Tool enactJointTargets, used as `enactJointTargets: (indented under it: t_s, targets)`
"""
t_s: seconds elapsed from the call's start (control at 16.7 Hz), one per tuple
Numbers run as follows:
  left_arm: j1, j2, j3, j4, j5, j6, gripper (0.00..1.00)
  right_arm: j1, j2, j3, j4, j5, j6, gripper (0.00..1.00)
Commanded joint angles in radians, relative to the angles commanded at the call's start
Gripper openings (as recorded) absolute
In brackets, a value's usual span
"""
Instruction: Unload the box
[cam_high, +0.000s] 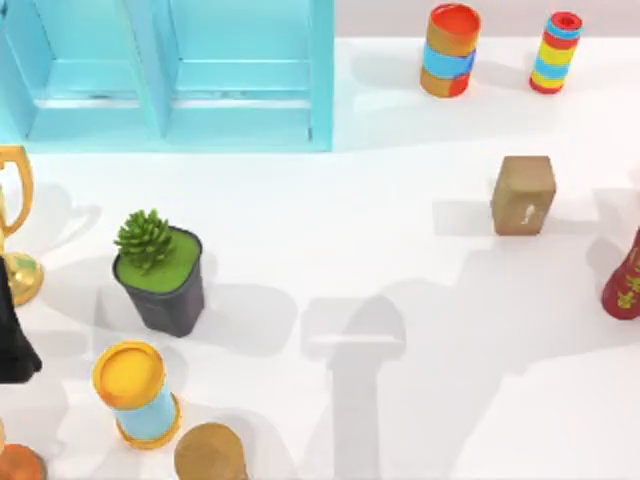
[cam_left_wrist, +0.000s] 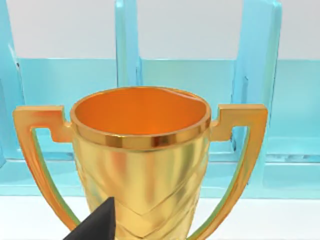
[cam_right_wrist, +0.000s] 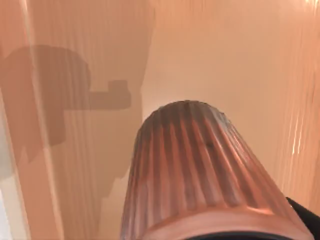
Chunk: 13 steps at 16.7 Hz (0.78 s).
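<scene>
A light blue open case with upright dividers is at the back left, and the compartments I can see hold nothing. A gold trophy (cam_high: 14, 225) with two handles stands at the table's left edge, in front of the case. My left gripper (cam_high: 12, 335) sits just in front of the trophy, near its base. The left wrist view shows the trophy (cam_left_wrist: 140, 165) very close, with the case (cam_left_wrist: 190, 90) behind it. In the right wrist view a ribbed copper-coloured cylinder (cam_right_wrist: 205, 175) is right at the camera, over the peach-orange box.
A succulent in a dark pot (cam_high: 160, 270), a yellow-topped blue can (cam_high: 135, 395) and a brown round object (cam_high: 210, 455) stand at the front left. A brown block (cam_high: 523, 195) and a red bottle (cam_high: 625, 280) are on the right. Two striped cylinders (cam_high: 450, 50) (cam_high: 556, 52) stand at the back right.
</scene>
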Motion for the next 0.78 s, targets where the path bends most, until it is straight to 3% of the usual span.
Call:
enactJointTargets:
  t_s: [0.24, 0.78]
  targets:
    - [0.0, 0.0, 0.0, 0.0, 0.0, 0.0, 1.0, 0.15, -0.029, -0.055, 0.091, -0.007, 0.127, 0.0]
    - [0.0, 0.0, 0.0, 0.0, 0.0, 0.0, 1.0, 0.738, -0.175, -0.38, 0.361, 0.0, 0.636, 0.0]
